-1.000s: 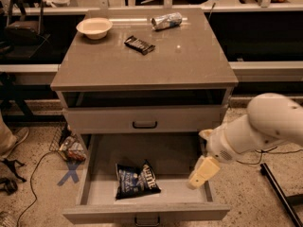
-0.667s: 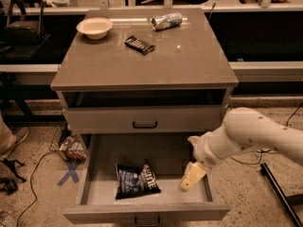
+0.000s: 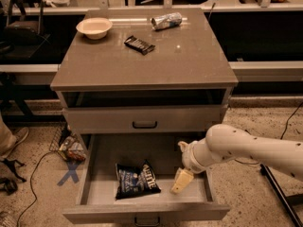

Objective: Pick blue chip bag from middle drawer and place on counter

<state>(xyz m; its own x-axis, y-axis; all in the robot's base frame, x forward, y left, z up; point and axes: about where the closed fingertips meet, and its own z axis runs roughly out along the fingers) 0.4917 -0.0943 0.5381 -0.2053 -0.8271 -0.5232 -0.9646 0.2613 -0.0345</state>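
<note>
At lower centre of frame, gripper [image 3: 182,181] hangs in the open drawer [image 3: 104,213] just right of the bag [image 3: 136,181], holding nothing, fully open; looks like reach step, next needs a shift left onto bag, then lift to counter [image 3: 142,72].

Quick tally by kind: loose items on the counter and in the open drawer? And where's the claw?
White bowl: 1, on the counter
Silvery can: 1, lying on the counter
Black ridged bar: 1, on the counter
Blue chip bag: 1, in the middle drawer
Total: 4
Claw: down in the drawer, beside the bag.
</note>
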